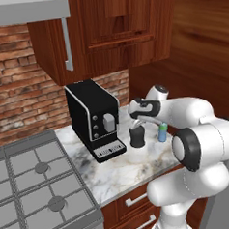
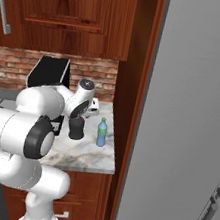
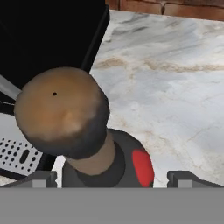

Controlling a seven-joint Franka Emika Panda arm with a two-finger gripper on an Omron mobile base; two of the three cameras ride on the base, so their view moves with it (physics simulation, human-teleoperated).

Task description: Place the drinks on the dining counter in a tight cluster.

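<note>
I'm hovering the gripper point(image 3: 112, 177) wide open right over the black bottle point(image 3: 83, 144), its fingers point(image 3: 41, 178) straddling the neck without touching. The bottle is standing upright on the marble bench point(image 1: 125, 166), the blue bottle point(image 1: 162, 132) sitting just beside it, the coffee machine point(image 1: 93, 118) on the other side.

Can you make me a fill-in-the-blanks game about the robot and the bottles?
1. The gripper hangs over the squat ____ bottle.
2. The small blue bottle has a ____ cap.
3. Both bottles stand on the marble worktop beside the black ____ machine.
4. The gripper's jaws are ____.

Missing words: black; green; coffee; open
</note>
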